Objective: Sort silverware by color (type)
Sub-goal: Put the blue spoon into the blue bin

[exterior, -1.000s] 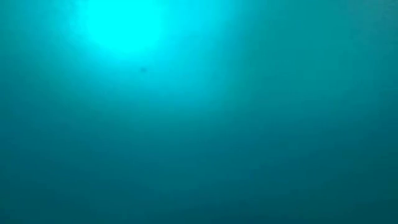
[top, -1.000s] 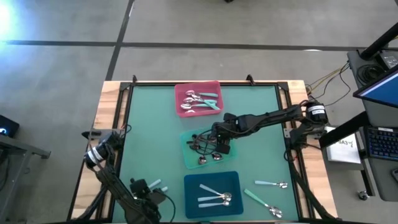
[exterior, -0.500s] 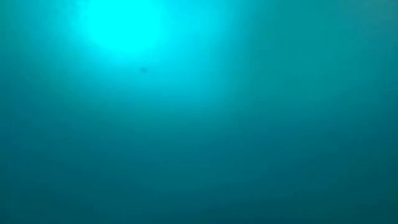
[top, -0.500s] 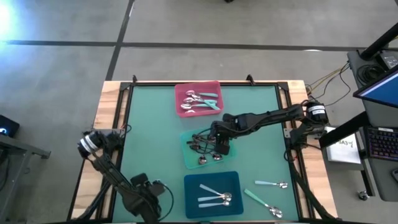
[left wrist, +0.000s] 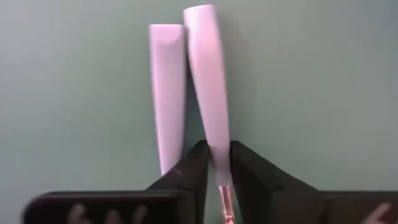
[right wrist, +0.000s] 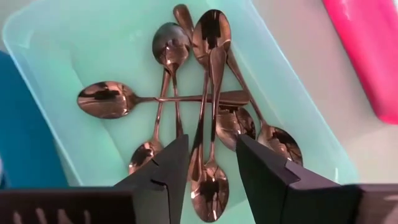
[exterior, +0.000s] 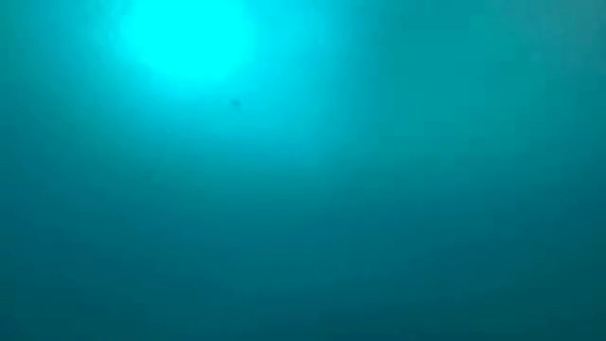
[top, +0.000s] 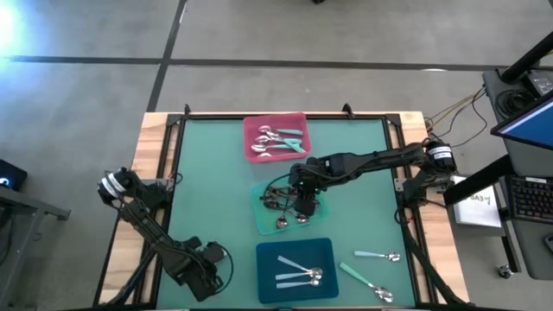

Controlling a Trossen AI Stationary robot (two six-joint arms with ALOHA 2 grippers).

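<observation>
Left gripper (left wrist: 214, 163) is low at the near-left of the blue tray (top: 295, 268), jaws clenched on a pale blue spoon handle (left wrist: 207, 81); a second pale handle (left wrist: 168, 93) lies just beside it on the counter (top: 207, 181). Blue tray holds pale-handled spoons (top: 298, 273); two more spoons (top: 371, 269) lie right of it. Right gripper (right wrist: 208, 163) hangs over the mint tray (top: 264, 218), jaws released, straddling dark spoons (right wrist: 208, 99) piled inside. Farther, the pink tray (top: 275, 136) holds teal-handled spoons (top: 278, 141).

Dark spoons (right wrist: 205, 106) lie crisscrossed in the mint tray (right wrist: 56, 56); pale-blue-handled spoons (left wrist: 186, 87) side by side.
</observation>
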